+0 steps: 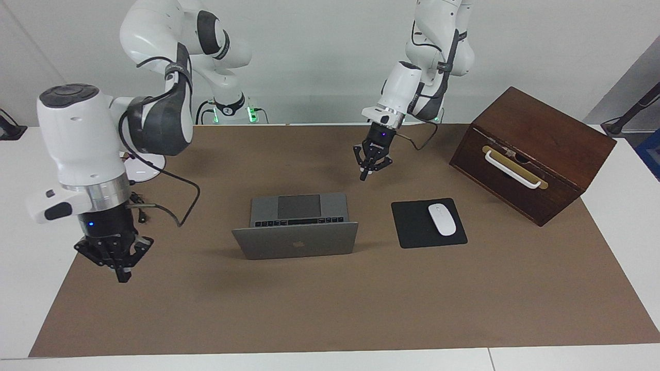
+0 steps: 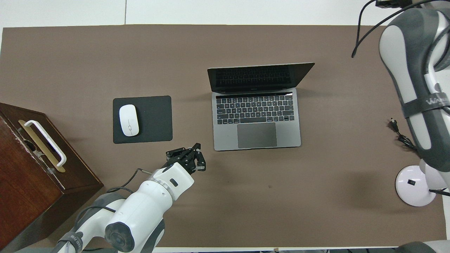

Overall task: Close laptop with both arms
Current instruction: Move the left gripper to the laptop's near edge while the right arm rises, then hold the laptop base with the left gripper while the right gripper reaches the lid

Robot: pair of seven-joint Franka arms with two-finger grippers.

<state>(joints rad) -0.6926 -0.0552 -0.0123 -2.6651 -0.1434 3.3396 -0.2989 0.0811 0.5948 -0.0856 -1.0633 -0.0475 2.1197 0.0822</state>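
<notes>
While laptop stands open, left pincer together over mat, right pincer together, wooden box shut

A white table is covered by a brown mat. On the mat are set an open laptop, a black mouse pad beside it toward the left arm's end, and a dark wooden box. A white lamp base and a black cord, seemingly the lamp's, are seen at the right arm's end.
</notes>
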